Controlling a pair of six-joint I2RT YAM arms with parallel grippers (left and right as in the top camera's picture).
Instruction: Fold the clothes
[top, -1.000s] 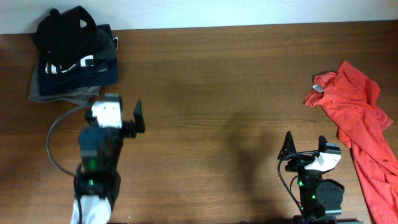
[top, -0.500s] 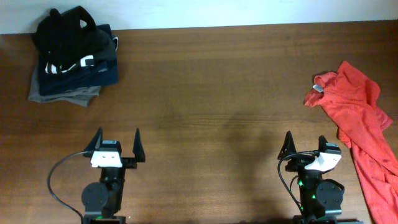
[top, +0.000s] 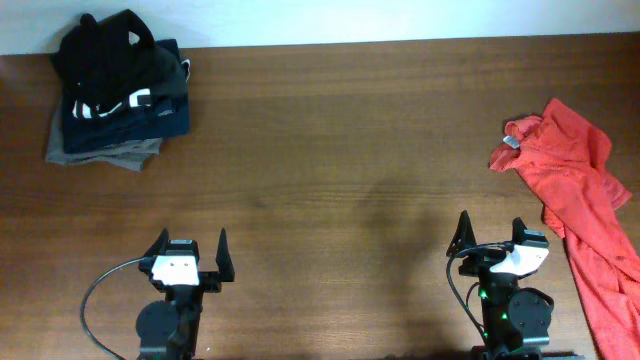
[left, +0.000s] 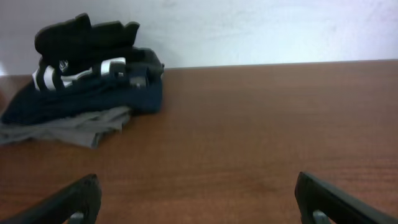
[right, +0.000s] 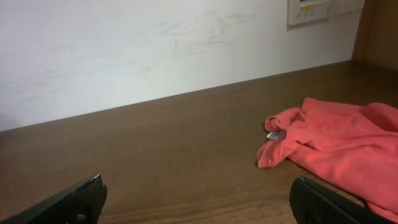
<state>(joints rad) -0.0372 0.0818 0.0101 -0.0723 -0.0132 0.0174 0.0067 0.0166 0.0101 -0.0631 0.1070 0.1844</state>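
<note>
Left gripper (top: 190, 248) low at near table edge, black fingers spread wide, holding nothing. Right gripper (top: 490, 238) also spread and empty, near edge on right side. Crumpled orange-red fabric shirt (top: 570, 175) lies unfolded just beyond right gripper, at right table edge. Stack of folded navy, black and grey clothes (top: 115, 115) sits in far-left corner of brown wooden table (top: 330, 150).

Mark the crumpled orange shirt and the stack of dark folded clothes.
crumpled orange shirt (top: 570, 165), overhead view, mid-body fabric.
stack of dark folded clothes (top: 125, 120), overhead view, navy layer.
</note>
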